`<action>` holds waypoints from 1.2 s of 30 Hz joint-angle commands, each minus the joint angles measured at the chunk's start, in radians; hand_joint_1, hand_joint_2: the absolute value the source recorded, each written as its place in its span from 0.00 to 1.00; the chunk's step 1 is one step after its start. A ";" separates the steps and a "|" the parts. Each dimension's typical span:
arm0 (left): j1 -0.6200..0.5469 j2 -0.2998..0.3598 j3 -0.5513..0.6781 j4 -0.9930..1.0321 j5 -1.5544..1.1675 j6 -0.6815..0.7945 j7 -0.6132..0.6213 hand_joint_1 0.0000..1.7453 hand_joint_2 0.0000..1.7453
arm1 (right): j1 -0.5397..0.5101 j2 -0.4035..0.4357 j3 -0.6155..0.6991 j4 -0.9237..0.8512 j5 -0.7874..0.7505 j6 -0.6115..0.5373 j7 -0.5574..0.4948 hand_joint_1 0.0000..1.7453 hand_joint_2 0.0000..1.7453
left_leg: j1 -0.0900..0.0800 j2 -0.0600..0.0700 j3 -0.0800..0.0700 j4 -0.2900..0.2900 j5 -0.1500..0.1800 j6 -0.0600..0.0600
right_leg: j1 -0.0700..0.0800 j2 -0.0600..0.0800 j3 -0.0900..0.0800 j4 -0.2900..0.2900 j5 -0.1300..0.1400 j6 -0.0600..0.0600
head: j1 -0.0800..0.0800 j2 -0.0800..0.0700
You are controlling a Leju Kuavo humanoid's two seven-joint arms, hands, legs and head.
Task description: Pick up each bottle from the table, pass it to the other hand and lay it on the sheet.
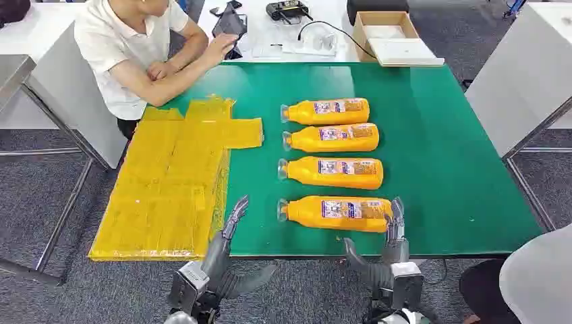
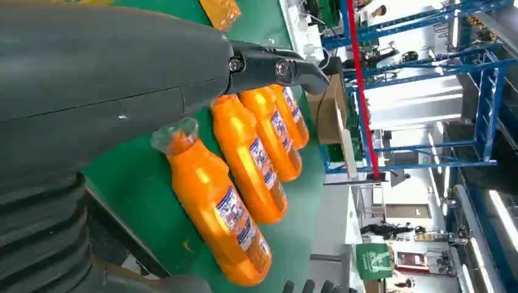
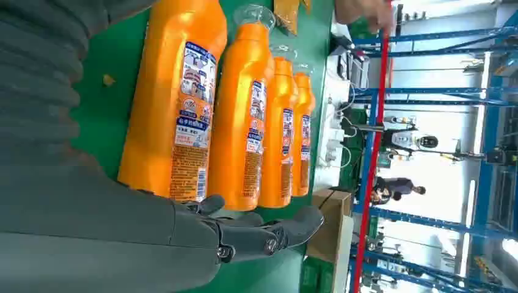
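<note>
Several orange bottles with clear caps lie side by side on the green table [image 1: 438,155], caps pointing left. The nearest bottle [image 1: 335,212] [image 2: 214,210] [image 3: 174,104] lies close to the front edge. My right hand [image 1: 393,233] [image 3: 244,235] is at that bottle's base end, fingers extended beside it and holding nothing. My left hand [image 1: 226,246] [image 2: 269,67] is open near the front edge, between the bottle's cap and the yellow sheet [image 1: 172,182], touching neither. The yellow sheet lies flat on the table's left side with no bottle on it.
A person [image 1: 138,54] in a white shirt sits at the table's far left corner, one hand raised to a dark device. A cardboard box [image 1: 384,34], cables and devices stand on the white table behind. Another person's sleeve [image 1: 539,283] is at the lower right.
</note>
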 commanded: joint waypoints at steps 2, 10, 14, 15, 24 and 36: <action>-0.029 0.011 0.001 0.050 -0.012 -0.007 0.003 0.00 1.00 | -0.026 0.002 0.011 0.060 0.047 -0.069 -0.016 0.00 1.00 | 0.000 0.001 0.001 -0.001 0.000 -0.001 | 0.000 0.000 0.001 -0.001 0.000 -0.001 | 0.000 0.000; -0.025 0.012 -0.005 0.051 -0.013 -0.008 0.004 0.00 1.00 | -0.035 -0.018 0.039 0.064 0.137 -0.155 -0.027 0.00 1.00 | 0.001 0.002 0.002 -0.001 0.000 -0.001 | 0.001 0.001 0.002 -0.001 0.000 -0.001 | 0.000 0.000; -0.023 0.013 -0.008 0.047 -0.012 -0.006 0.003 0.00 1.00 | -0.058 -0.065 0.093 0.096 0.305 -0.276 0.007 0.00 1.00 | 0.001 0.003 0.003 -0.001 0.000 -0.001 | 0.001 0.002 0.002 -0.001 0.001 -0.002 | 0.000 0.000; -0.022 0.013 -0.007 0.046 -0.012 -0.006 0.003 0.00 1.00 | -0.068 -0.078 0.105 0.111 0.348 -0.301 0.023 0.00 1.00 | 0.001 0.004 0.004 -0.001 0.000 -0.002 | 0.001 0.002 0.003 -0.002 0.001 -0.002 | 0.000 0.000; -0.029 0.008 0.003 0.042 -0.018 -0.026 -0.002 0.00 1.00 | -0.176 -0.195 0.147 0.258 0.705 -0.434 0.220 0.00 1.00 | 0.001 0.003 0.003 -0.001 0.000 -0.001 | 0.001 0.001 0.004 -0.002 0.001 -0.002 | 0.000 0.000; -0.024 -0.011 0.021 0.037 -0.029 -0.056 0.001 0.00 1.00 | -0.295 -0.250 0.188 0.447 0.901 -0.338 0.389 0.00 1.00 | 0.001 0.002 0.002 -0.001 0.000 -0.001 | 0.001 0.001 0.002 -0.001 0.001 -0.001 | 0.000 0.000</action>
